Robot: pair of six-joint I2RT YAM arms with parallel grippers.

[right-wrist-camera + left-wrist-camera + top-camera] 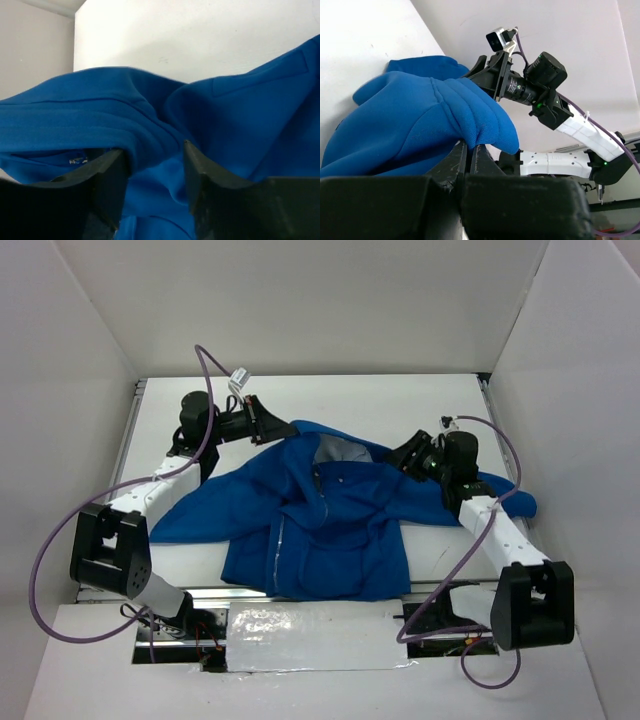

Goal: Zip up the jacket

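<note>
Pinching the shoulder of the royal-blue soft fabric jacket point(330, 530), the left end effector point(469, 147) likely anchors it on the white table point(400, 405) while the right end effector point(152, 165), spread, straddles a fold.

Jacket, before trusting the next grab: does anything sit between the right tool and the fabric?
Nothing visible does. The right tool has its jaws apart over a fold of the jacket, only blue cloth between them.
</note>
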